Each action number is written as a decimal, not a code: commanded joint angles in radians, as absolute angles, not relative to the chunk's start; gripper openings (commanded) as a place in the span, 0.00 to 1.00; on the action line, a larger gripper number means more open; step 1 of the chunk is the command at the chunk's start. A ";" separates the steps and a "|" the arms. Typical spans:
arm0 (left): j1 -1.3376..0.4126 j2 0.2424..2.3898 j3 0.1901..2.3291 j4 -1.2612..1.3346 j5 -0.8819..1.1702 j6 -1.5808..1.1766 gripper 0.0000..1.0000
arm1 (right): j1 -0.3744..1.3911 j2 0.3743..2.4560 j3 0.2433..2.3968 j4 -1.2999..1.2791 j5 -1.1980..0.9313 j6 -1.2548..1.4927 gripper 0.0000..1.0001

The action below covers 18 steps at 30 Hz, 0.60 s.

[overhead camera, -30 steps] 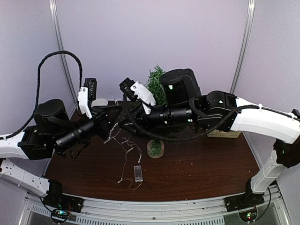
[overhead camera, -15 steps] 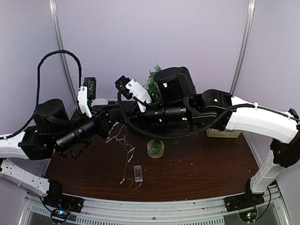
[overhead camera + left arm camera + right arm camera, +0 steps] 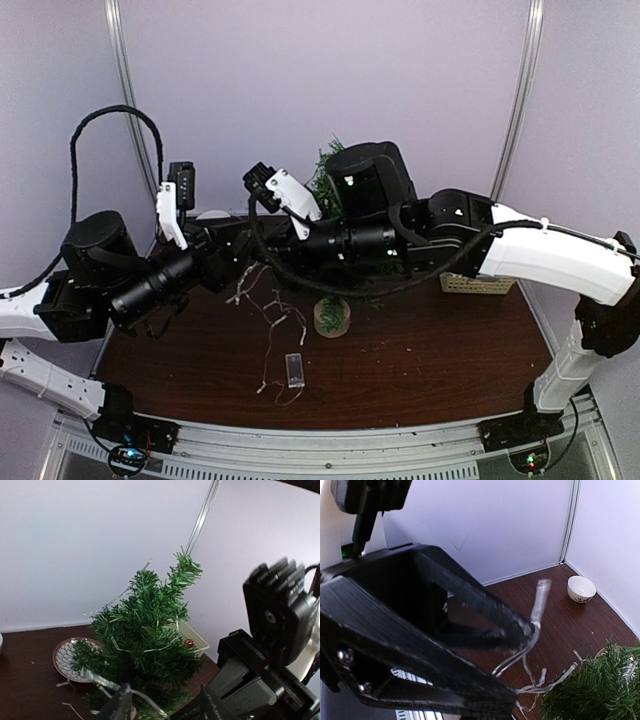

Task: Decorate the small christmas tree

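From above, the left arm [image 3: 150, 285] and the right arm [image 3: 560, 262] reach in over the table [image 3: 430, 360] and meet just left of the small christmas tree [image 3: 327, 168]. The tree stands toward the back middle, with the right forearm crossing in front of it. A light string [image 3: 270, 322] hangs from where the wrists meet and trails down to its battery box [image 3: 294, 368], which lies on the table. The left gripper [image 3: 235, 248] is lost in that dark tangle. The left wrist view faces the tree, which is roughly upright, with wire lying across its middle branches and a small reddish bauble [image 3: 189, 643] on its right side. A patterned plate [image 3: 62, 656] sits beside the tree and a basket [image 3: 200, 639] behind it. One finger shows at the bottom edge with wire running over it, but its partner seems to merge with the right arm's housing, so I cannot tell whether this gripper holds anything. In the right wrist view the right gripper [image 3: 522, 630] is pinched shut on the light string, with one bulb [image 3: 540, 592] standing above the tips. Loose loops fall toward the tree at lower right, and a white bowl [image 3: 581, 588] sits far off. The step in hand looks like winding the lights. The next move probably calls for carrying the pinched strand round the upper branches, with enough slack not to tug the tree over.
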<state>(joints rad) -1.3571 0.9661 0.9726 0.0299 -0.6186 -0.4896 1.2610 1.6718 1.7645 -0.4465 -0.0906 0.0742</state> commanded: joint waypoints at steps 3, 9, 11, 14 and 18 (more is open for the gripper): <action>-1.360 0.783 0.913 0.013 -0.743 -0.364 0.67 | 1.268 1.575 1.764 -0.444 -0.211 0.057 0.00; -1.336 0.550 0.783 -0.076 -0.841 -0.291 0.75 | 1.269 1.506 1.763 -0.429 -0.333 0.041 0.00; -1.325 0.481 0.729 -0.092 -0.855 -0.270 0.76 | 1.269 1.494 1.777 -0.440 -0.357 0.035 0.00; -1.308 0.470 0.724 -0.203 -0.788 -0.237 0.76 | 1.269 1.477 1.800 -0.459 -0.383 0.025 0.00; -1.302 0.587 0.757 -0.313 -0.675 -0.241 0.76 | 1.269 1.480 1.841 -0.488 -0.405 0.014 0.00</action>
